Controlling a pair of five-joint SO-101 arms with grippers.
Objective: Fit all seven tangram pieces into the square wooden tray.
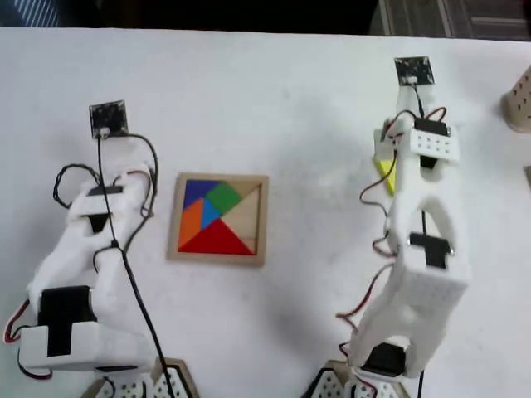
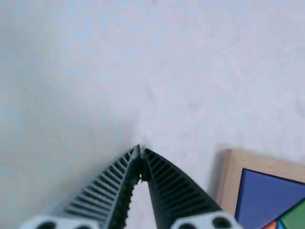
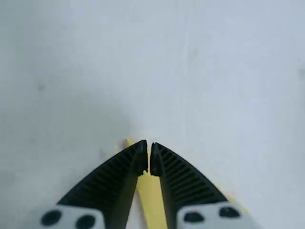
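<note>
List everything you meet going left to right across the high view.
White left arm → square wooden tray holding coloured pieces → yellow tangram piece → beige dotted object at the right edge.

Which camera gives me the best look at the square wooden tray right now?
The high view: the whole square wooden tray is seen from above, with nothing covering it. The left wrist view catches one corner of it.
</note>
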